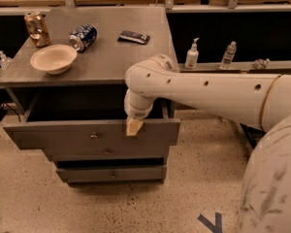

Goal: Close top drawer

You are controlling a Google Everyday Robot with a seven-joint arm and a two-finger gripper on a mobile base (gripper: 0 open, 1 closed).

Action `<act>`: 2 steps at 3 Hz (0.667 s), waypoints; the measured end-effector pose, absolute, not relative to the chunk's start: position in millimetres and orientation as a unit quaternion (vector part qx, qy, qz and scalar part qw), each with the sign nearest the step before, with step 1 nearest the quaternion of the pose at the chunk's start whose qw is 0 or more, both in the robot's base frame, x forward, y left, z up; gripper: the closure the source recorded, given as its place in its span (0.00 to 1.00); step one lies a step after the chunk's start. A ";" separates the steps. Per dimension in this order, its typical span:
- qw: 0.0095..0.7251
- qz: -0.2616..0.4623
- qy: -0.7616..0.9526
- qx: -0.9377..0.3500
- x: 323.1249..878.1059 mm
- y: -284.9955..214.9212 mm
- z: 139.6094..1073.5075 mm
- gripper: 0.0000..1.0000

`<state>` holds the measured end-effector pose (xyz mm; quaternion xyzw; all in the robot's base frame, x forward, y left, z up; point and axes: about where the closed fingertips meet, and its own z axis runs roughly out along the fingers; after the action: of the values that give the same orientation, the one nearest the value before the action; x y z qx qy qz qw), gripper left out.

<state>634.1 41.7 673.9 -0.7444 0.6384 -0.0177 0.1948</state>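
Note:
The top drawer (63, 136) is a wide grey drawer with a small round knob (93, 136) at the centre of its front. It stands pulled out from the grey cabinet (111, 62), its dark inside showing behind the front panel. My gripper (133, 126) hangs from the white arm (208, 93) and rests against the upper edge of the drawer front, right of the knob. Only its tan tip shows. Two similar grey drawer fronts (106, 152) sit below.
On the cabinet top lie a white bowl (53, 58), a blue can on its side (82, 36), a brown can (37, 28) and a dark packet (134, 37). Bottles (192, 55) stand on a shelf to the right. My upper arm fills the lower right.

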 end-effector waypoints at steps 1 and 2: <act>0.234 -0.028 0.636 -0.735 642.0 32.4 709.7 0.29; 0.275 -0.021 0.629 -0.727 624.3 21.5 737.9 0.31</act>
<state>624.3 21.5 737.9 -0.7267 0.6291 -0.0208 0.2750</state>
